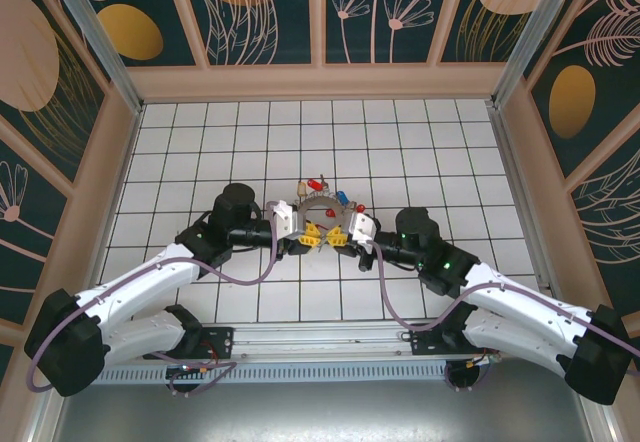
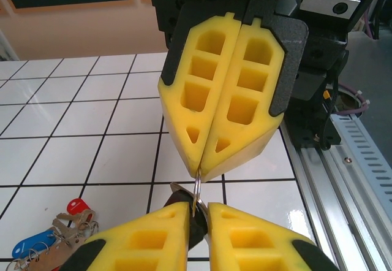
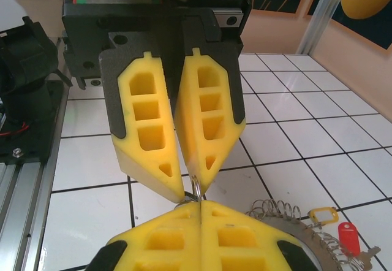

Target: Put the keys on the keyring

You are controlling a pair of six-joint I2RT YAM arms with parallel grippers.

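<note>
- The right gripper point(image 2: 199, 170) has its yellow fingers pressed together, pinching a thin wire loop point(image 2: 197, 188) in the air well above the table.
- The left gripper point(image 3: 188, 189) meets it tip to tip. Its fingers stand a narrow slit apart around the same loop, and whether they grip it cannot be told.
- The keyring lies flat on the white-tiled table point(image 1: 250, 142).
- The keys point(image 2: 58, 228) lie flat along the keyring's rim, with red, blue and yellow heads outward of it. The red and blue ones are side by side.
- Beyond the keyring stand walls point(image 1: 265, 2) with dark leaf-painted panels.
</note>
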